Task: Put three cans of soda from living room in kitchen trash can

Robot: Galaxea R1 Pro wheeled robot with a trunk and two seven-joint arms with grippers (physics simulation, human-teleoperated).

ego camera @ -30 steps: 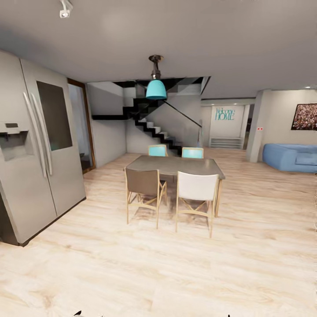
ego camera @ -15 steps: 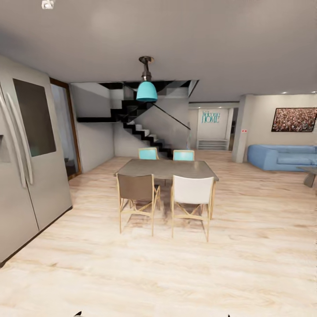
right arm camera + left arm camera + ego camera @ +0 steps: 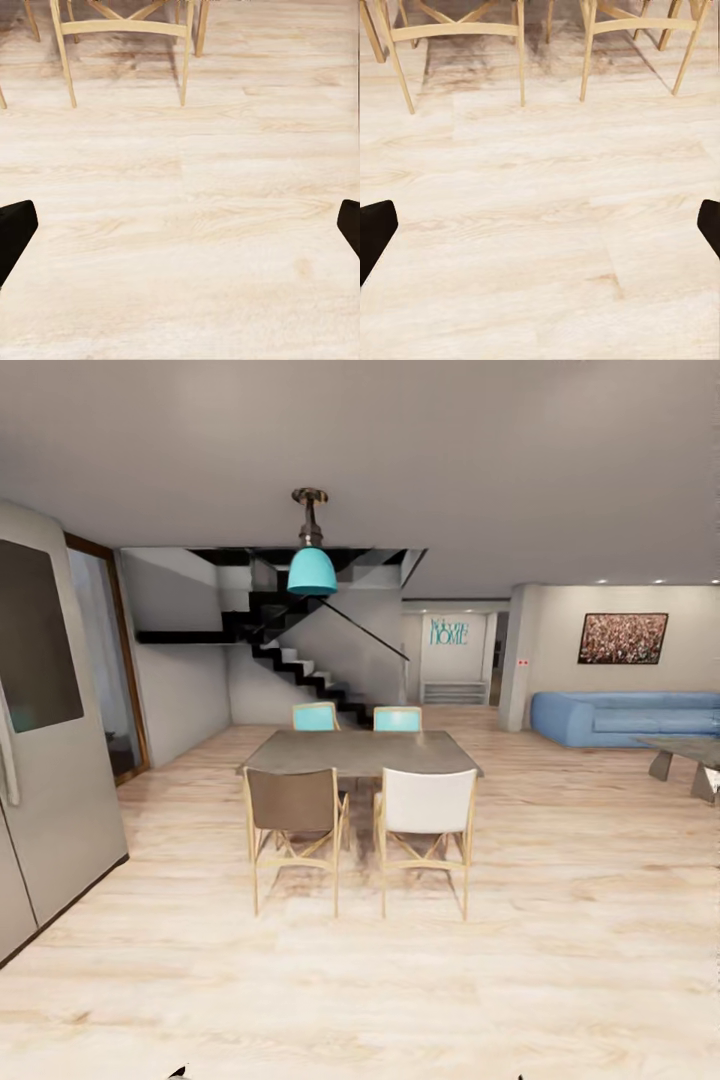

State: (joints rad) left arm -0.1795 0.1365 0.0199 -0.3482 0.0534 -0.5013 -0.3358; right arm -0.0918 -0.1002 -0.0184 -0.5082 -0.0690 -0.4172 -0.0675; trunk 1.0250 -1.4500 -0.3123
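Note:
The three can of soda and the tash can are out of view. The living room opens at the far right, with its blue sofa (image 3: 625,718) and a low coffee table (image 3: 690,752). The kitchen's tall steel fridge (image 3: 45,760) stands at the left edge. My left gripper (image 3: 540,225) is open over bare wood floor, its black fingertips (image 3: 375,229) wide apart with nothing between them. My right gripper (image 3: 180,225) is open in the same way, with dark fingertips (image 3: 15,225) at the picture's sides.
A grey dining table (image 3: 360,752) with several chairs stands straight ahead under a teal pendant lamp (image 3: 312,572). Chair legs (image 3: 521,52) show in both wrist views. Black stairs (image 3: 300,660) rise behind. Pale wood floor (image 3: 560,920) stretches right toward the sofa.
The camera has turned to the right: the fridge slid toward the left edge, the table shifted left, and more of the sofa plus the coffee table came into view.

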